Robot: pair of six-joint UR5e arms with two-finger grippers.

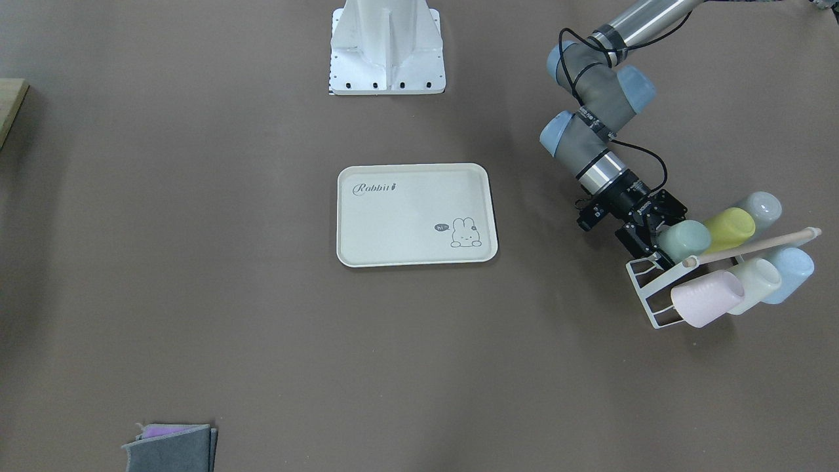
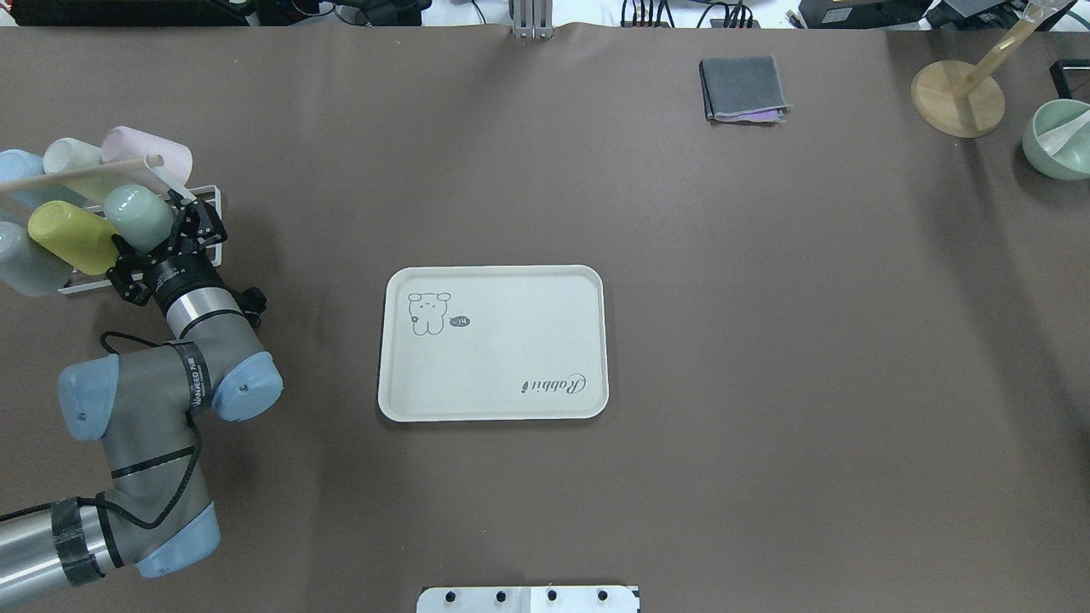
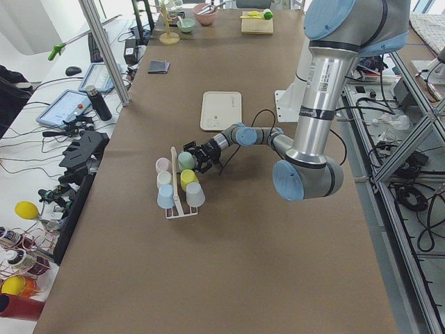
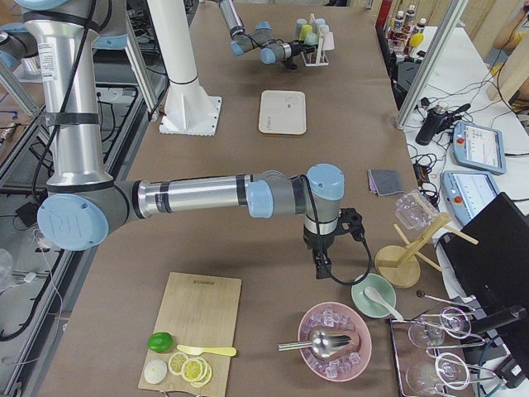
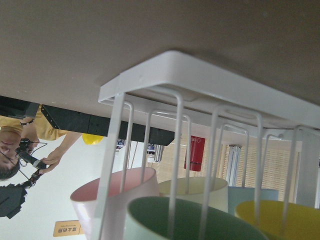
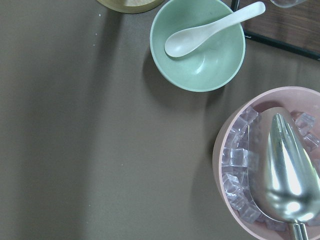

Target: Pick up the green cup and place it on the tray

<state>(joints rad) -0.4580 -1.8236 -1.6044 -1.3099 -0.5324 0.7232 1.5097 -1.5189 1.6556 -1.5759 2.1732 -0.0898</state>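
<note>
The green cup is a pale mint tumbler standing upside down on a white wire rack, nearest the tray; it also shows in the overhead view. My left gripper is open, with its fingers spread on both sides of the cup's mouth end. The left wrist view shows the cup's rim close below the rack wires. The cream tray with a "Rabbit" script lies mid-table, with nothing on it. My right gripper is far off; it is open.
The rack also holds yellow-green, pink, cream, blue and grey-blue cups under a wooden rod. A folded grey cloth lies far off. A green bowl with a spoon and a pink ice bowl are below the right wrist.
</note>
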